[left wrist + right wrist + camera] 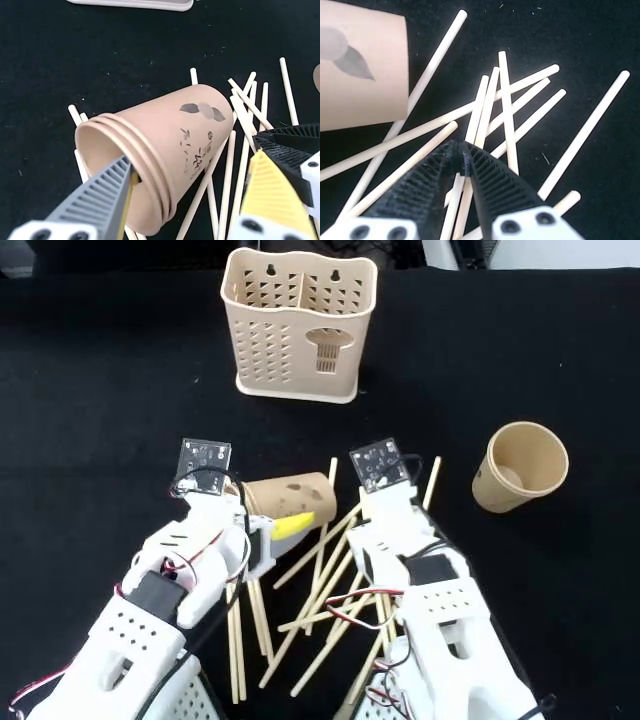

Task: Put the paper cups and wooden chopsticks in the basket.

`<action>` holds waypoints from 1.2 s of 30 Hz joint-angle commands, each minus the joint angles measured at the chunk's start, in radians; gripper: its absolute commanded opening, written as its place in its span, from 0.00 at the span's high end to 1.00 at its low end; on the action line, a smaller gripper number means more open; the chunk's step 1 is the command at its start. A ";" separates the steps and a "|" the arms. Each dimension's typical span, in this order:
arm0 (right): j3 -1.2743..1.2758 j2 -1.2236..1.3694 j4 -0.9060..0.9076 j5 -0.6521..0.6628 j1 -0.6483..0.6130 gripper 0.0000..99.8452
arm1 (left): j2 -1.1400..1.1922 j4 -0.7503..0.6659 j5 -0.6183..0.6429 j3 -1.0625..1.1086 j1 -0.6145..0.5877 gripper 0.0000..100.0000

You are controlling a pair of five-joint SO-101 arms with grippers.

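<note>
Our L gripper [192, 160] has its jaws wide open. A stack of paper cups [165, 145] lies on its side between them. The grey finger [102, 197] pokes in at the cups' mouth and the yellow finger [270, 192] sits outside, w/ a gap to the cup wall. So nothing is held yet. We think the jaws stand this way so they can pinch the wall when they shut.

Our R gripper [460, 150] has its jaws shut, tips touching. Wooden chopsticks [507, 110] lie crossed right under & past the tips. We can't tell if a stick is pinched there. The tips point down at the pile, prob. to pick one stick from it.

One more paper cup [520, 470] stands on the black table [100, 390], off to the R gripper's outer side. The basket [300, 360] stands far ahead of both jaws, w/ nothing in it that we can see. So, as we judge it, the job has just begun.
</note>
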 commanded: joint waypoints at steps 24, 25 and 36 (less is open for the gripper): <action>-0.199 -0.521 0.397 -0.005 0.023 0.99 | -0.015 0.146 -0.043 -0.108 0.012 0.97; -0.223 -0.568 0.430 -0.005 0.025 0.99 | -0.015 0.216 -0.057 -0.160 0.010 0.97; -0.390 -0.725 0.396 0.074 0.341 0.99 | 0.023 0.723 -0.436 -0.814 -0.211 0.97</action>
